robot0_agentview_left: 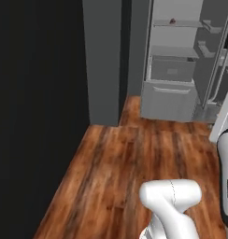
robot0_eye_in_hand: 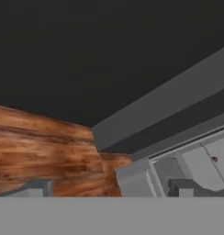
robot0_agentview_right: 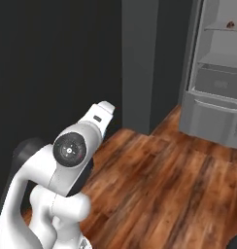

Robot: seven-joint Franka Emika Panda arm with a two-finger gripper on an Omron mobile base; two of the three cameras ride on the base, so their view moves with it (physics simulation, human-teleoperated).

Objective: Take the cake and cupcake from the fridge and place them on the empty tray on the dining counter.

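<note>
The tall grey fridge (robot0_agentview_left: 174, 60) stands open far right, the tiny red-topped cake (robot0_agentview_left: 172, 20) on a high shelf, bare wooden floor (robot0_agentview_left: 130, 163) before it; the pincer (robot0_eye_in_hand: 114, 188) is released.

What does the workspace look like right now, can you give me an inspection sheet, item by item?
Surface: wooden plank floor between the robot and the fridge; no counter top in sight.
Job's things: fridge stands open, grey shelves and a drawer showing. A small dark item with a red top, likely the cake, sits on an upper shelf, also visible in the right base view. Cupcake, tray and dining counter: nothing seen.
Clutter: nothing seen.
Gripper: gripper open and empty, fingertips wide apart in the hand view, aimed toward the fridge from a distance.
Cables: nothing seen.
Surroundings: dark wall on the left, grey panel beside the fridge.
</note>
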